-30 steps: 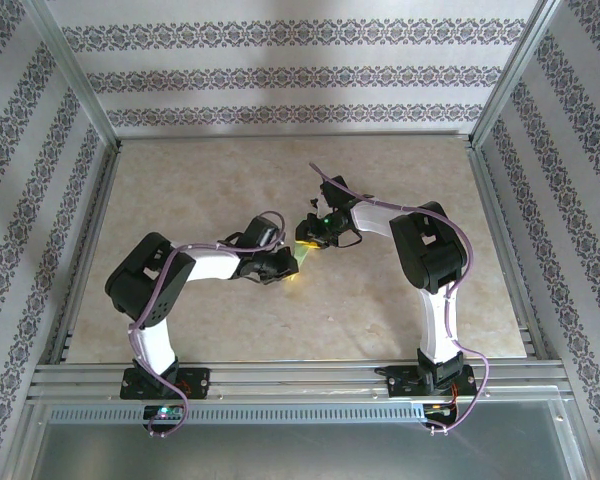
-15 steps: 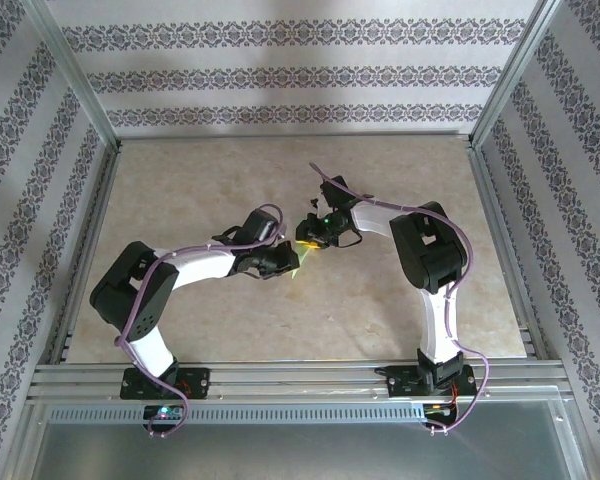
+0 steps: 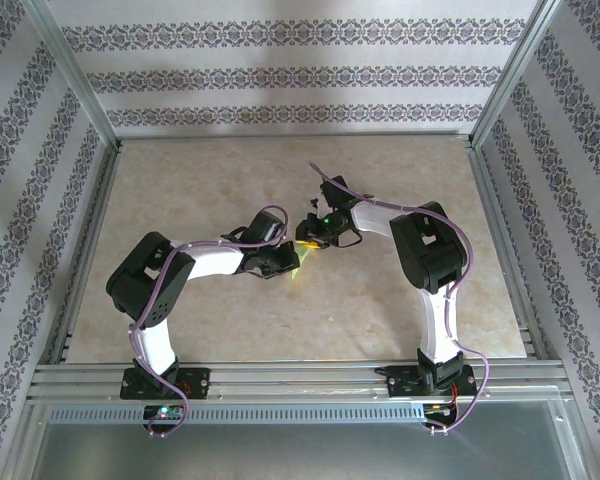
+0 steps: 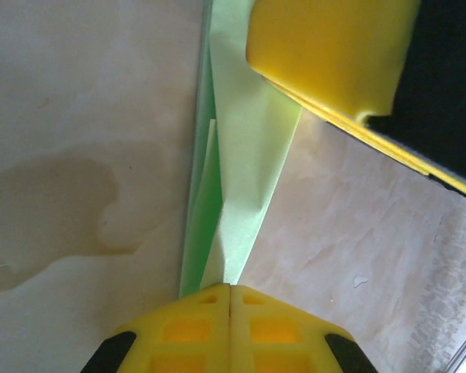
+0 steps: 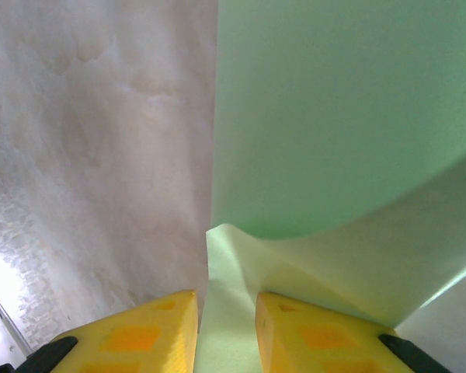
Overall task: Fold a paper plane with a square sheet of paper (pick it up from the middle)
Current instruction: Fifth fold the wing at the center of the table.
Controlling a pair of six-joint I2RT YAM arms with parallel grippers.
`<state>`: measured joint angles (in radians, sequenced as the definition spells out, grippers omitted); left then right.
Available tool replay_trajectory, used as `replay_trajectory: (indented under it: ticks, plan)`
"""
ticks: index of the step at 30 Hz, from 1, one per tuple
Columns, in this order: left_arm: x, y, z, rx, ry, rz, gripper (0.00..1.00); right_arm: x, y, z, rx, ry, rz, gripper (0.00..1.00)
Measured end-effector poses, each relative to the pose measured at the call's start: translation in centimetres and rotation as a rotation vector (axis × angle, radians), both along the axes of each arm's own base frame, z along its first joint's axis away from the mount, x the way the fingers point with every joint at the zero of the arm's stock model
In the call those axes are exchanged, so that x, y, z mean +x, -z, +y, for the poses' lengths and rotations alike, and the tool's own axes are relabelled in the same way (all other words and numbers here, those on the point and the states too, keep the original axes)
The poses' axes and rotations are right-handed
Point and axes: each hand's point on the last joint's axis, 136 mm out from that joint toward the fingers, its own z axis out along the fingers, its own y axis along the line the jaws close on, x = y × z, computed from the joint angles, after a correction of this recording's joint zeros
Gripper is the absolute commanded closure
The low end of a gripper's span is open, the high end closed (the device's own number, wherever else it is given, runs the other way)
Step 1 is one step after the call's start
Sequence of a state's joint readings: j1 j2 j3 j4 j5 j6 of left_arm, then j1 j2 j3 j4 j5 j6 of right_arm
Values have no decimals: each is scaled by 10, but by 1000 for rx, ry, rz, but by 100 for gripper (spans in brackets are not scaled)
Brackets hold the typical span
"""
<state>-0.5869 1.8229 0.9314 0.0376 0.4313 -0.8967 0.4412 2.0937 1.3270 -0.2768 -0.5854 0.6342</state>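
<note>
1. Meeting near the middle of the worktop (image 3: 400, 170), the left gripper (image 3: 290, 264) and the right gripper (image 3: 306, 243) stand almost tip to tip.
2. The sheet of paper (image 4: 245, 148) is light green and folded into a long narrow strip. It spans the small gap between the two grippers, well apart from every worktop edge.
3. The left fingers (image 4: 179, 330) are clenched with no gap. The strip's narrow end runs under their tips.
4. The right fingers (image 5: 295, 334) stand apart with a clear gap. A curled fold of the paper lies in that gap; I cannot tell whether the pads press it.
5. Edges, left wrist view: the strip's long left edge is straight, with darker green inner layers showing beside it. The far end passes behind a yellow finger of the right gripper.
6. Edges, right wrist view: a broad flat panel of paper has one straight edge against the pale worktop.
7. A darker stain (image 4: 54, 194) marks the worktop near the strip's left edge.
8. Room: bare worktop runs wide toward the far, left and right edges. Metal frame posts (image 3: 85, 95) rise at the far corners. The arms' elbows and bases take the near side.
</note>
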Motion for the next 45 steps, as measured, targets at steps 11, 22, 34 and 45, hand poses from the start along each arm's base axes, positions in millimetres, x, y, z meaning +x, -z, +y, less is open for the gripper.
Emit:
replay_trajectory:
  ticks: [11,22,34,45]
  plan:
    - [-4,7,5,17,-7,9,100,4,-13,0,19,-5,-29,67]
    - [-3,8,6,17,-10,10,100,1,-72,-5,85,-2,-190,79]
    - [-3,9,6,11,-11,3,100,-31,-38,0,25,-29,-113,94]
    - [-3,9,6,11,-11,3,100,-39,-3,3,-8,-44,-41,97]
